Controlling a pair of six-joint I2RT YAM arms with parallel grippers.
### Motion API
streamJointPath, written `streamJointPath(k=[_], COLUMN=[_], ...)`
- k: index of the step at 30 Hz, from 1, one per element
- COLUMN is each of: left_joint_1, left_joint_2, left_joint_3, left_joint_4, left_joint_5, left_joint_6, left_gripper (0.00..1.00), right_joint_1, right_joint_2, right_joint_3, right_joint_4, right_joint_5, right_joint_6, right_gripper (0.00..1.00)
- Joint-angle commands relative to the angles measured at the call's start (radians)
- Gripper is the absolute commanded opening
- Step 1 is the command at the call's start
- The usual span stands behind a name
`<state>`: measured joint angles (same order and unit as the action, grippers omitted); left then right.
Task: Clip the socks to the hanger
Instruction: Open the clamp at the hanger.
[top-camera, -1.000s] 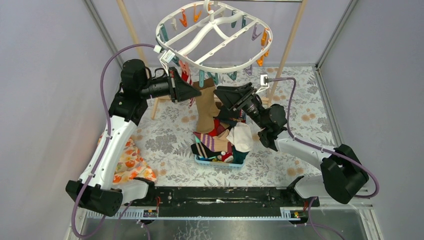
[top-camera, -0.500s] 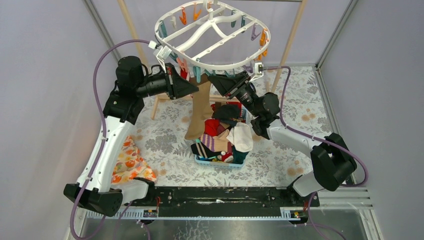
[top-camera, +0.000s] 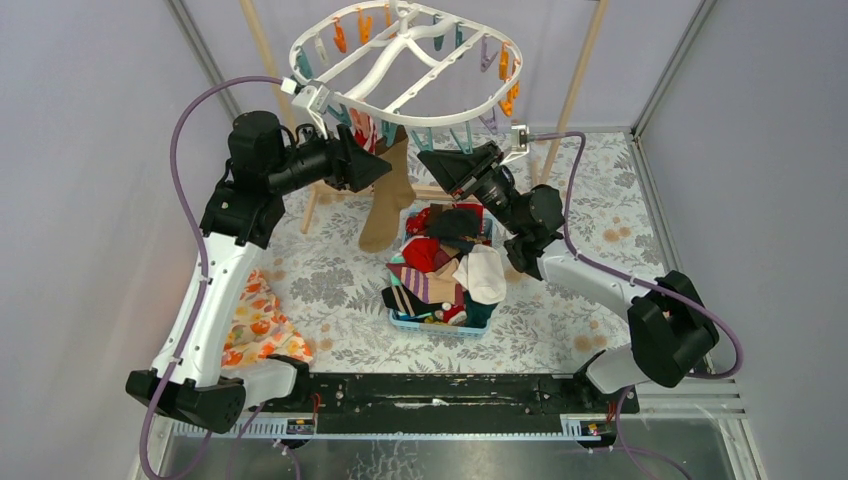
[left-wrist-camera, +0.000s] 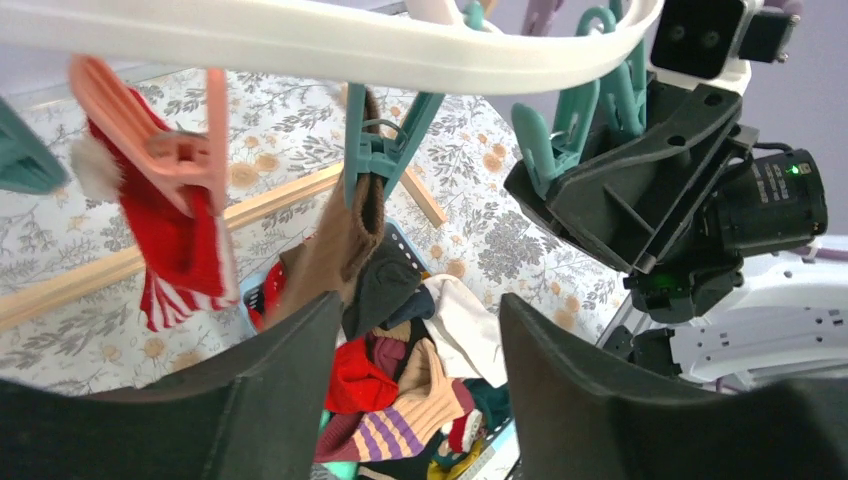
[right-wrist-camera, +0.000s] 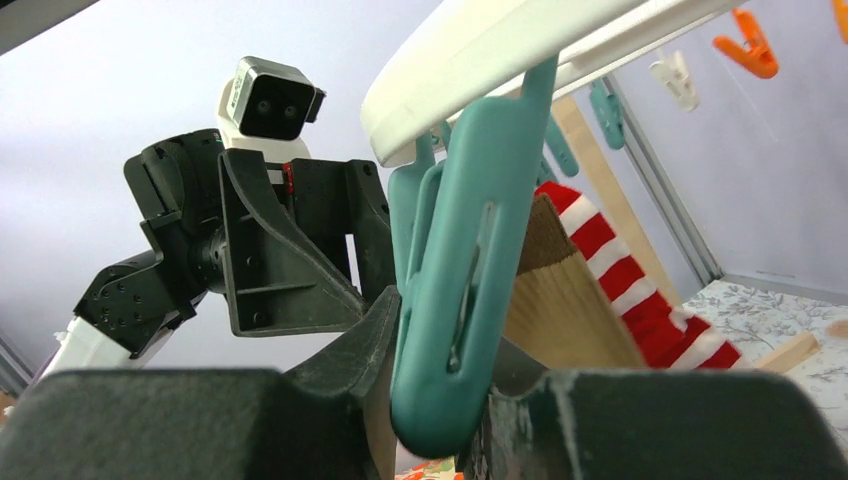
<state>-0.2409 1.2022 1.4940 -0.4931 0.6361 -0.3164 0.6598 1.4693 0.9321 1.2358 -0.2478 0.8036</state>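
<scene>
The white hanger (top-camera: 400, 60) hangs overhead with coloured pegs round its rim. A brown sock (top-camera: 385, 205) dangles from a teal peg (left-wrist-camera: 375, 150), next to a red-and-white striped sock (left-wrist-camera: 180, 240) on a pink peg. My left gripper (left-wrist-camera: 420, 310) is open and empty just left of the brown sock (left-wrist-camera: 340, 240). My right gripper (right-wrist-camera: 445, 340) is shut on a neighbouring teal peg (right-wrist-camera: 460, 290), with the brown sock (right-wrist-camera: 565, 300) behind it. Several more socks (top-camera: 440, 265) are heaped in a basket below.
The blue basket (top-camera: 430, 325) sits mid-table on a floral cloth. Wooden poles (top-camera: 580, 90) of a frame stand behind the hanger, with a wooden bar low across. An orange floral cloth (top-camera: 255, 330) lies by the left arm. Grey walls close in on both sides.
My left gripper opened and let go of the brown sock, which now hangs from the teal peg. My right gripper closed on a teal peg. The hanger swung left.
</scene>
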Motion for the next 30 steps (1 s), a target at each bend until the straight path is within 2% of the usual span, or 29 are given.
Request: streamJointPath(k=[1, 5, 7, 11, 22, 30], left_joint_1=[0.005, 0.005, 0.005, 0.004, -0.046, -0.097], left_joint_2=[-0.018, -0.020, -0.020, -0.017, 0.036, 0.104], left_joint_3=[0.043, 0.087, 0.107, 0.153, 0.189, 0.230], left_joint_4=[-0.022, -0.058, -0.072, -0.110, -0.104, -0.082], left_joint_5=[-0.052, -0.049, -0.038, -0.026, -0.025, -0.074], left_joint_6=[0.019, 0.017, 0.004, -0.013, -0.059, -0.066], left_gripper=[0.71, 0.78, 0.79, 0.88, 0.89, 0.88], right_joint_1=[0.016, 0.072, 0.104, 0.155, 0.277, 0.301], right_joint_2=[-0.045, -0.057, -0.058, -0.056, -0.047, -0.043], right_joint_3=[0.027, 0.051, 0.061, 0.075, 0.073, 0.071], right_joint_4=[-0.013, -0.110, -0.147, -0.174, -0.125, -0.104], right_joint_5=[0.069, 0.163, 0.227, 0.360, 0.561, 0.596], right_joint_6=[-0.075, -0.188, -0.239, -0.302, -0.449, -0.477], right_gripper=[0.08, 0.00, 0.00, 0.00, 0.00, 0.00])
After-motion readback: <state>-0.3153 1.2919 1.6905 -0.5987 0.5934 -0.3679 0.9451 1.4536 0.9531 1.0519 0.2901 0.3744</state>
